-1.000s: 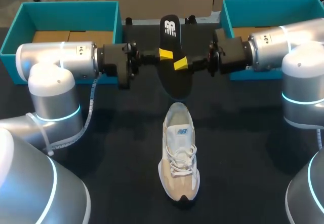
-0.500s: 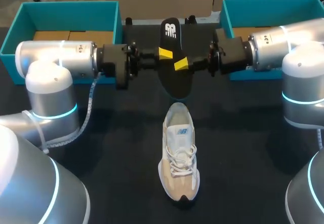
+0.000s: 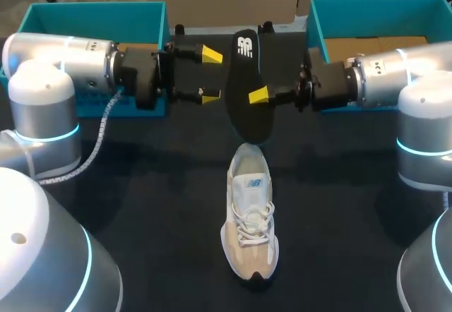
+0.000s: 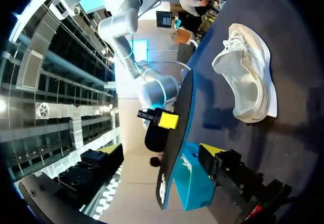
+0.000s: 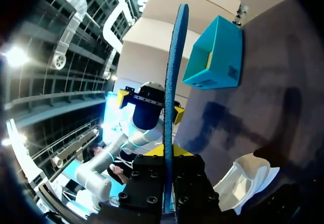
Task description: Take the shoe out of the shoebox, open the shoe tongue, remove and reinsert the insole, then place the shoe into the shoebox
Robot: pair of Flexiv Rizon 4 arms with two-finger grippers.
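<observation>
The right gripper [image 3: 256,94] is clamped on the middle of a long black insole [image 3: 247,72], holding it roughly flat above the far middle of the dark tabletop [image 3: 155,206]. The left gripper [image 3: 210,77] stands wide open just beside the insole, its yellow tips clear of it. The insole's near end hangs by the heel of a white and beige lace-up sneaker [image 3: 251,217] lying mid-tabletop, toe toward the near edge, with an open teal cardboard shoebox [image 3: 92,12] at the far left corner and a second teal shoebox [image 3: 374,5] at the far right.
</observation>
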